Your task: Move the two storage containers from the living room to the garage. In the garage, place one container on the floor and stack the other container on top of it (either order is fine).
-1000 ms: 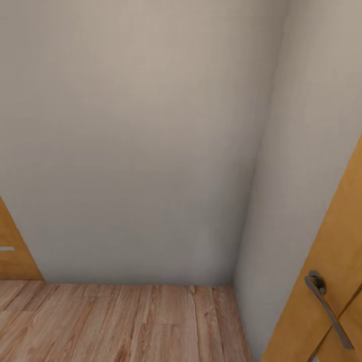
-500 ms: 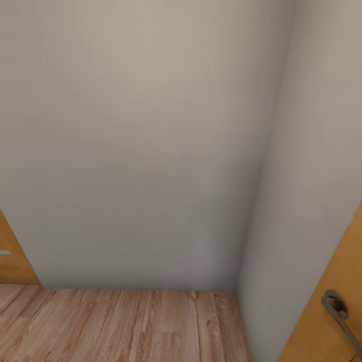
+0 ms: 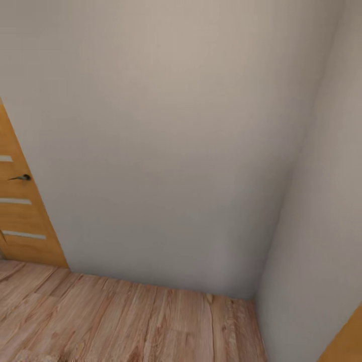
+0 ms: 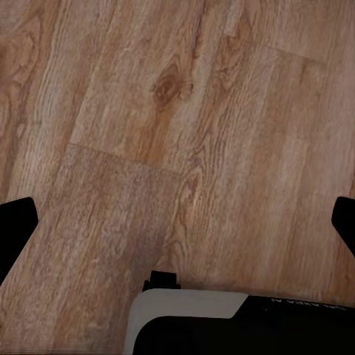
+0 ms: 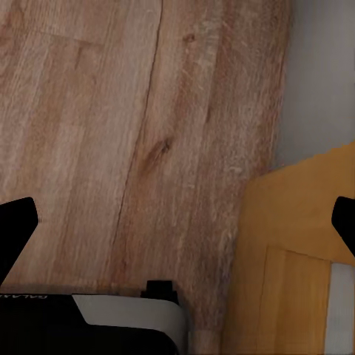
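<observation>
A: What does the head view show?

B: A corner of two plain pale walls (image 3: 166,130). The wood plank floor (image 3: 125,322) runs along the bottom. At the left edge stands an orange-brown door (image 3: 22,216) with pale horizontal strips and a dark handle (image 3: 21,177). At the lower right corner a small piece of another orange-brown door (image 3: 347,342) comes in.

A: And the storage containers, where are they?

B: I cannot say where they are. I see the corner, the doors and the planks, and no orange-red bin among them. The floor is light wood, not grey concrete.

A: How are the left fingers?

B: In the left wrist view the left gripper (image 4: 177,225) looks down at the planks. Its two dark fingers (image 4: 16,222) are at opposite edges of the picture, so they are spread wide. Between them is bare floor, nothing is held.

A: And the right one?

B: The same. The right gripper (image 5: 177,225) has its fingers (image 5: 16,222) spread far apart, with nothing between them. Below it I see planks, a strip of pale wall (image 5: 322,74) and an orange-brown door panel (image 5: 296,244) with a pale strip in it.
</observation>
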You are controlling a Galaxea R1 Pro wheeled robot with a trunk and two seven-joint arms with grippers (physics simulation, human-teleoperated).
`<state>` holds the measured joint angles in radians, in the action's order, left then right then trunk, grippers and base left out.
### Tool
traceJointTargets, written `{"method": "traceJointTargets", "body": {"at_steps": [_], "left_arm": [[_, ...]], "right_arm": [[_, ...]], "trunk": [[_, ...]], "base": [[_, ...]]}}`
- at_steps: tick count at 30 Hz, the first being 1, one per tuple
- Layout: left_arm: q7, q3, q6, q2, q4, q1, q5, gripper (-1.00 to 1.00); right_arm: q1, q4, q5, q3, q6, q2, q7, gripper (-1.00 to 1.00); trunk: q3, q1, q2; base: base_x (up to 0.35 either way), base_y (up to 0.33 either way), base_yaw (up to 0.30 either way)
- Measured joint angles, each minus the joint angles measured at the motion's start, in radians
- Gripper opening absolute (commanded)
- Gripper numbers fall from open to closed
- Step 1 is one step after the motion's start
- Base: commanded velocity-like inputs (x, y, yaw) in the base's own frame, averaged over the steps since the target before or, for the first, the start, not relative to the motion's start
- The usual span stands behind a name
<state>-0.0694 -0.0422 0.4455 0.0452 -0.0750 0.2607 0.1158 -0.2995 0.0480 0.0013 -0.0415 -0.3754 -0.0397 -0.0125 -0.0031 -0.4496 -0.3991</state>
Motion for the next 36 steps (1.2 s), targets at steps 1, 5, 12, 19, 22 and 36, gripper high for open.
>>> {"method": "traceJointTargets", "body": {"at_steps": [1,5,12,19,22,36], "left_arm": [[0.0,0.0,0.0,0.0,0.0,0.0,0.0,1.0],[0.0,0.0,0.0,-0.001,0.0,0.0,0.0,1.0],[0.0,0.0,0.002,0.002,0.0,0.0,0.0,1.0],[0.0,0.0,0.006,0.004,0.0,-0.001,0.0,1.0],[0.0,0.0,0.006,0.004,0.0,0.0,0.0,1.0],[0.022,0.0,0.005,0.007,0.0,0.0,0.004,1.0]], "right_arm": [[0.0,0.0,0.0,0.0,0.0,0.0,0.0,1.0],[0.0,0.0,0.0,0.0,0.0,0.0,0.0,1.0],[0.0,-0.001,0.0,0.001,0.0,0.001,0.0,1.0],[0.0,-0.001,0.0,0.001,0.0,0.0,0.0,1.0],[0.0,0.0,0.0,0.001,0.0,0.0,0.0,1.0],[0.0,-0.001,0.0,0.0,0.0,0.0,0.0,1.0]], "trunk": [[0.0,0.0,0.0],[0.0,0.0,0.0],[0.0,0.0,0.0],[0.0,0.0,0.0],[0.0,0.0,0.0],[0.0,0.001,0.0]], "base": [[0.0,0.0,0.299],[0.0,0.0,0.299],[0.0,0.0,0.299],[0.0,0.0,0.299],[0.0,0.0,0.299],[0.23,0.0,0.299]]}}
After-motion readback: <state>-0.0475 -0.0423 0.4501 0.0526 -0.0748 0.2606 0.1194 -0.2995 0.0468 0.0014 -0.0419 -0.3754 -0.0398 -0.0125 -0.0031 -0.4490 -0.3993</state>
